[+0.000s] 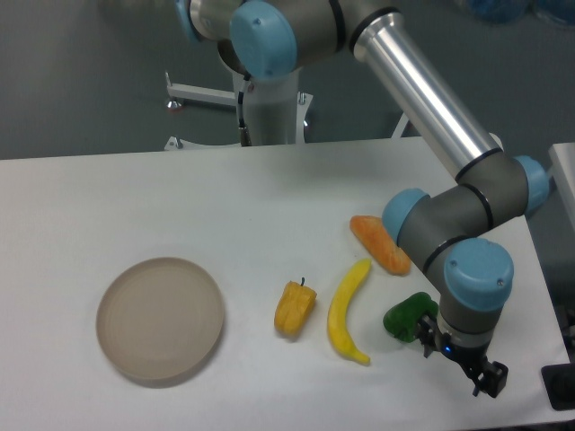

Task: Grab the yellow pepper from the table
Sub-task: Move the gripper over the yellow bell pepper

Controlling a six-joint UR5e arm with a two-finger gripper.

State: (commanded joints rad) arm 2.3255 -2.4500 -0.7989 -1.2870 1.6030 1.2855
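A: Two fingers on the black two-finger gripper (458, 364), low at the table's right front corner. Jaws are wide open. Nothing visibly held.

B: Nearest thing?

A: Lumpy green pepper (410, 316), just beside it. Then the long curved yellow banana (346, 311) and orange wedge piece (380, 243).

B: Target?

A: Small stubby yellow pepper (294, 308), on the white table (135, 197), well left of the jaws, beyond the banana, near the round beige plate (160, 319).

B: Handling?

A: Probably light, smooth, maybe slippery. Pinch across the lobed body, not the stem.
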